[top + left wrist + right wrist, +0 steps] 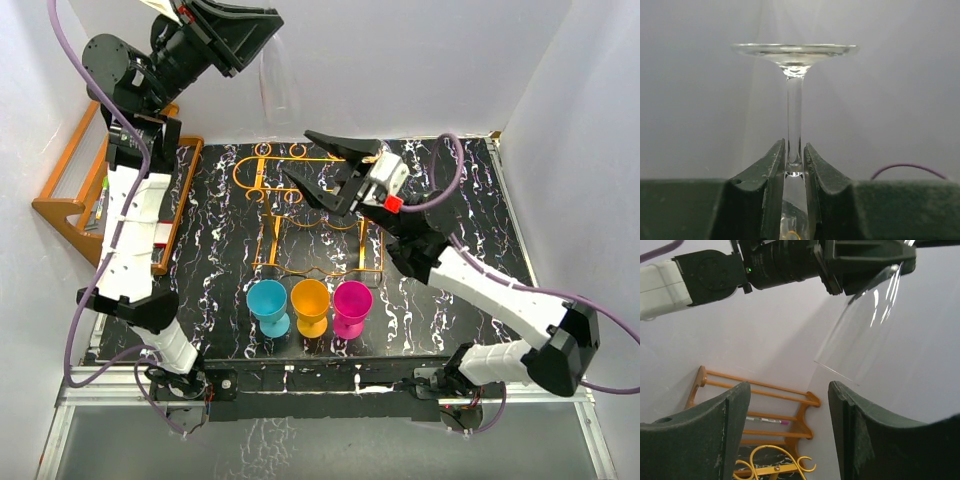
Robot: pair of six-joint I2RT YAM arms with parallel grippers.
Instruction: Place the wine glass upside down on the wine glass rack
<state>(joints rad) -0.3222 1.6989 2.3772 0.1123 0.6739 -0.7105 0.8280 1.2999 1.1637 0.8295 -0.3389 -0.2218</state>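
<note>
The clear wine glass (pixel 274 82) hangs high over the table's back edge, bowl pointing down and foot up. My left gripper (pixel 236 42) is shut on its stem (pixel 794 115), and the round foot (pixel 795 50) shows beyond the fingertips. Seen from the right wrist, the bowl (pixel 865 330) hangs from the left gripper (pixel 860 260), with its rim lowest and tilted. The orange wire wine glass rack (pixel 300 200) stands on the black marbled table below. My right gripper (pixel 298 155) hovers open over the rack with nothing between its fingers (pixel 735 415), below and apart from the glass.
A brown wooden stepped shelf (pixel 75 195) stands at the left edge, with a pen on it (pixel 767 420). Blue (pixel 268 305), orange (pixel 311 305) and magenta (pixel 352 305) cups stand in a row near the table's front. White walls close in the back and both sides.
</note>
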